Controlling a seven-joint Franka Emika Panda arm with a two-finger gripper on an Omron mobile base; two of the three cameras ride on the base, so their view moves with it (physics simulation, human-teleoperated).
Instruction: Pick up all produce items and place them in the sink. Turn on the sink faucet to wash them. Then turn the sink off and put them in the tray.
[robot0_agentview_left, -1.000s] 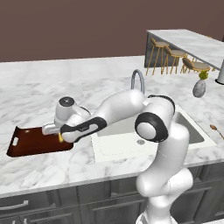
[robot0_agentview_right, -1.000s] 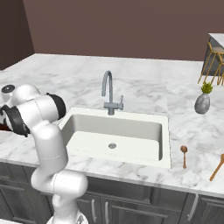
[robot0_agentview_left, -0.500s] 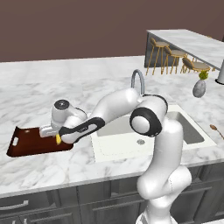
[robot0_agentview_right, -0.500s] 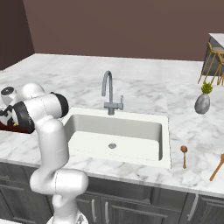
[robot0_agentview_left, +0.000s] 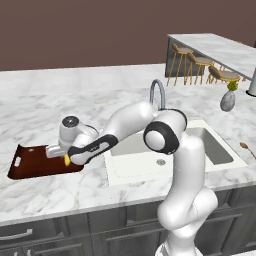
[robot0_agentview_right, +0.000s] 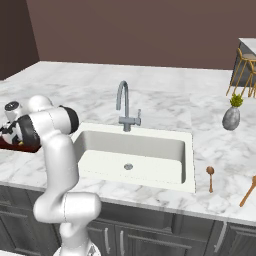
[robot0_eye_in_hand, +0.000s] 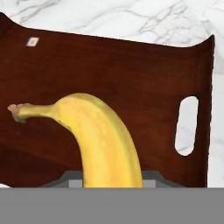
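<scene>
The claw has moved left, holding the banana over the tray.

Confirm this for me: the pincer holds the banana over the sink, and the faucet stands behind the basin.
Wrong in one respect: the pincer holds the banana over the tray, not the sink. The hand view shows the banana above the dark wooden tray. The faucet does stand behind the basin.

One banana, one tray, one sink, one faucet, seemingly two wooden spoons, one vase
</scene>
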